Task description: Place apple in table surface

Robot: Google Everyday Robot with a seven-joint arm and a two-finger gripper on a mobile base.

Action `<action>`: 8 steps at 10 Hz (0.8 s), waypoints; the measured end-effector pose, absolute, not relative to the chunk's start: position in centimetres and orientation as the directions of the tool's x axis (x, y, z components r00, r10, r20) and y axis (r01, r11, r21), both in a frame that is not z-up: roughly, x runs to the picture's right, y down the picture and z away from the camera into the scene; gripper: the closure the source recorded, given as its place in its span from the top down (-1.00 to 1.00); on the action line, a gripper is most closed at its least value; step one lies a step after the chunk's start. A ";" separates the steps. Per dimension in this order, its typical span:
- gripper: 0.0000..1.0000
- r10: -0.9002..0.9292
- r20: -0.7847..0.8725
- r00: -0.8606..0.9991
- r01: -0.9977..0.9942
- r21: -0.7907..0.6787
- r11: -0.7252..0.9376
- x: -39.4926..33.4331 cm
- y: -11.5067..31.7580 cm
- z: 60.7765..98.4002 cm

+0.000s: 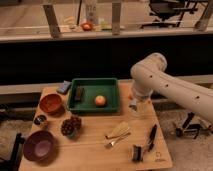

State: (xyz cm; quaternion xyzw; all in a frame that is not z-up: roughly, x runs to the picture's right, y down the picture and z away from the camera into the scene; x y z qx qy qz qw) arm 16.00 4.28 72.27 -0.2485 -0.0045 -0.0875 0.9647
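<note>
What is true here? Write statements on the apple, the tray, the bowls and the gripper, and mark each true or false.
1. The small round yellow-orange apple lies inside the green rectangular tray. True.
2. The gripper holds the apple. False: it hangs beside the tray's right edge, apart from the apple.
3. The round purple bowl sits near the light wooden tabletop's front left corner. True.
4. The round orange bowl stands right of the tray. False: it stands left of it.

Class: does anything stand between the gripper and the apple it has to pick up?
Only the right wall of the green tray. The gripper hangs open just right of the tray, and the apple lies inside it. Nothing else visible intervenes.
</note>
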 end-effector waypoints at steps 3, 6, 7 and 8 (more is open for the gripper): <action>0.60 -0.198 0.072 0.978 0.208 -0.474 0.856 14.6 3.3 73.1; 0.60 -0.224 0.091 0.970 0.241 -0.465 0.852 12.5 2.4 74.3; 0.60 -0.238 0.103 0.966 0.259 -0.459 0.850 10.9 1.8 75.0; 0.60 -0.249 0.112 0.962 0.273 -0.455 0.848 9.8 1.4 75.5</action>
